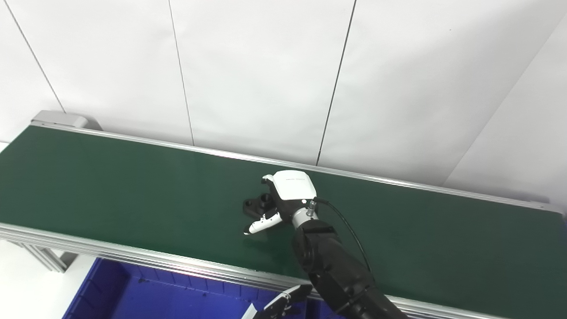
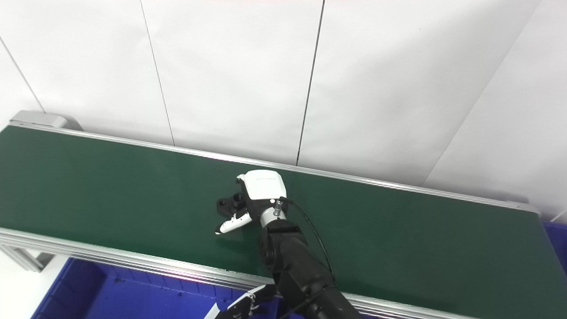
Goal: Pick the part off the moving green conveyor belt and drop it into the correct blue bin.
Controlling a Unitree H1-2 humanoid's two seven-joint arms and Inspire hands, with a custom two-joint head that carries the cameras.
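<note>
Reaching over the middle of the green conveyor belt [image 1: 133, 177], your right hand [image 1: 285, 195] sits just to the right of the part [image 1: 259, 204], a small black piece lying flat on the belt surface with what look like round sockets or holes in it. The hand's white back covers most of the fingers, so you cannot tell whether they have closed on the part; only the thumb [image 1: 261, 226] shows clearly, stretched out low over the belt on the near side of the part and apparently not touching it.

Expect the part to be rigid, probably moulded plastic or metal, and light enough for one hand. It should not deform, so you can squeeze firmly. Its low, flat profile is the difficulty: little height stands above the belt, and a smooth black surface may slip. Take it across its narrow width, fingers on the far edge and thumb on the near edge, or hook a fingertip into a socket.

Your left hand [image 1: 283, 303] waits at the bottom edge, above the blue bin [image 1: 133, 292] below the belt's near rail; its fingers are too cropped to judge.
</note>
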